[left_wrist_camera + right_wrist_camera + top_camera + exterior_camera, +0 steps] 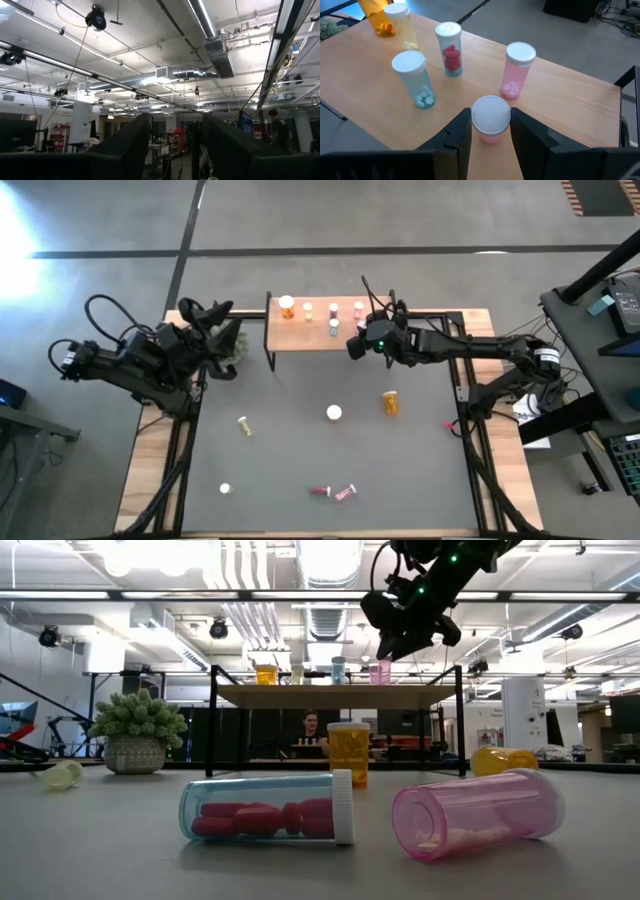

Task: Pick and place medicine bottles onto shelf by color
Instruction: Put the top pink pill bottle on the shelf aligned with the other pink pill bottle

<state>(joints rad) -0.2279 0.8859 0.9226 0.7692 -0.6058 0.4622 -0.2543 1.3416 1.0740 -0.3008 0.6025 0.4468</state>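
Note:
The light-wood shelf (320,325) stands at the table's far edge with several white-capped medicine bottles upright on it: orange (379,17), yellowish (405,27), red-filled (450,47), pale blue (415,77) and pink (517,67). My right gripper (490,132) hangs over the shelf's near right part, shut on another pink bottle (490,120). My left gripper (175,150) waits open and empty at the far left by the plant, pointing up. Loose bottles lie on the table: orange (390,402), yellowish (244,425), red-filled (268,808) and pink (475,812). My right gripper pinches the pink bottle's white cap (490,114) between its two fingers (461,131), coming from above and pointing down. The bottle is upright with its base at the shelf board (555,115). I cannot tell whether the base rests on the board.
A green plant in a pot (137,735) stands at the far left beside my left arm. An upright orange bottle (348,752) stands mid-table, and a white-capped bottle (225,489) stands near left. The shelf's black legs (211,725) rise from the table. A person (311,730) shows beyond the table.

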